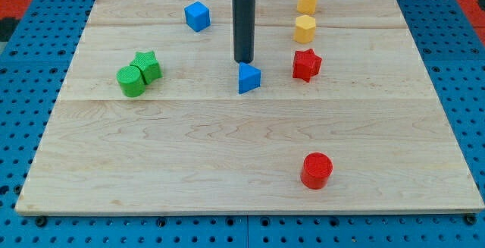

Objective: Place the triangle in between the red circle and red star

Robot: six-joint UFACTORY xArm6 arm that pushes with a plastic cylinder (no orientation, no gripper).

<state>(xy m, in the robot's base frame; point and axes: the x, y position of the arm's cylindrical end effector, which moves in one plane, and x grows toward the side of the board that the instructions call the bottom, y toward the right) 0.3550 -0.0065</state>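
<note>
Camera view: my tip touches blue triangle, mid-board.

I'm working a lab bench: a wooden board surrounded by a blue perforated mounting plate.

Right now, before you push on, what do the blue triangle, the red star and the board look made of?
Blue triangle, just below my tip: probably moulded plastic, matte, uniform saturated colour. Red star: likely the same, flat colour, no grain. Board: looks like pale wood, with visible grain and plank seams, smooth satin finish.
</note>
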